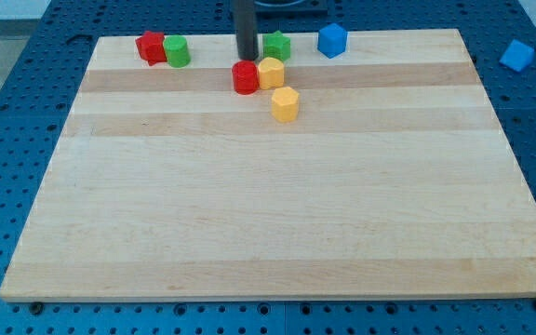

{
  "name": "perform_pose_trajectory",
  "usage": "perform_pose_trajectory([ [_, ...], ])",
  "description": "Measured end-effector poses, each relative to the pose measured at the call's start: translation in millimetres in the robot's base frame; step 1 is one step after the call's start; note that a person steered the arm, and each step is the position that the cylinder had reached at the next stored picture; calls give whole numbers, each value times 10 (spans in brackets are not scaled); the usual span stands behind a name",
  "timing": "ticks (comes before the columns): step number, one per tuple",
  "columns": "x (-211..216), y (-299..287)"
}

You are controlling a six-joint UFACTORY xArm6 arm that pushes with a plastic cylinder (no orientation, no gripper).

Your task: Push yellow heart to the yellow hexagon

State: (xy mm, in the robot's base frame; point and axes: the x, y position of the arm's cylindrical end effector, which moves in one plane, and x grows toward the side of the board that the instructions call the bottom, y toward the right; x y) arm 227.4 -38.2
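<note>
The yellow heart [271, 73] lies near the view's top centre of the wooden board [268, 205]. It touches a red cylinder [245, 78] on its left. The yellow hexagon [285, 104] lies just below and slightly right of the heart, a small gap apart. My tip [247, 59] comes down from the view's top and stands just above the red cylinder, up and left of the heart.
A green star [276, 46] sits right of the rod, above the heart. A blue cube [332, 40] is further right. A red block [151, 46] and a green cylinder [176, 52] touch at the top left. Another blue block [517, 56] lies off the board at right.
</note>
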Motion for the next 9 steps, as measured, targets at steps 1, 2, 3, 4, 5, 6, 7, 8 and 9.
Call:
perform_pose_trajectory([
  [1,-17,204],
  [2,353,119],
  [3,514,-30],
  [4,522,-26],
  [5,243,64],
  [6,331,247],
  [7,589,218],
  [8,916,139],
  [9,572,107],
])
